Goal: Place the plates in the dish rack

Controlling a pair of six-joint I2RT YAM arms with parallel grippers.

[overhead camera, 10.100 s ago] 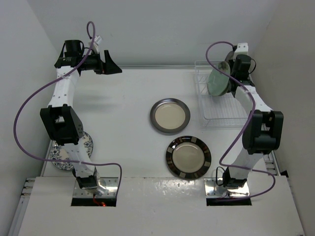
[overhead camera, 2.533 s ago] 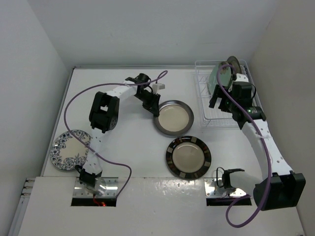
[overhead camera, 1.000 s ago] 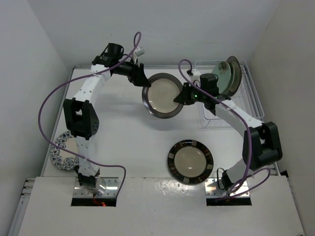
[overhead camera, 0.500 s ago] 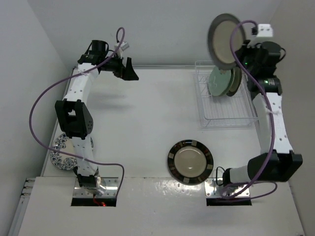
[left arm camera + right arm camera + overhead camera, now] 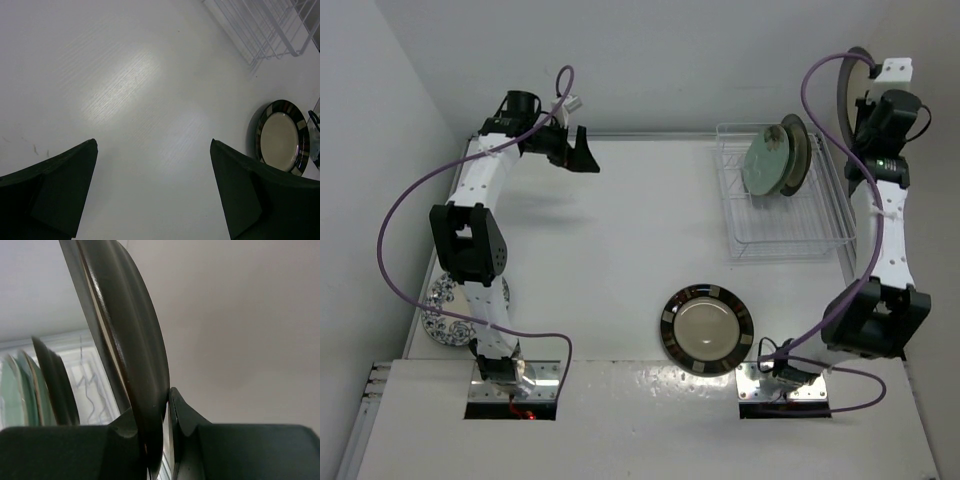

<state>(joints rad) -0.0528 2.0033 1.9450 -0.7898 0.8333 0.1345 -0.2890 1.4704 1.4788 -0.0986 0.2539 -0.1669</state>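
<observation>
Top view: the cream plate (image 5: 841, 95) had swung edge-on above the worktop's (image 5: 620, 240) far right corner, beside the dish rack (image 5: 790, 228); slotting judged imminent. Left wrist: left pincer (image 5: 152, 144) was spread, empty. Right wrist: right pincer (image 5: 166, 412) pinched the plate's rim.

Bright light, soft shadows, glare patch on table (image 5: 120, 85), right wrist view dimmer

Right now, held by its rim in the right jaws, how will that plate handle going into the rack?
The plate looks rigid and glossy, so it could slip or pivot in the edge pinch. Likely brittle: knocking the racked plates or rack might chip it.
</observation>
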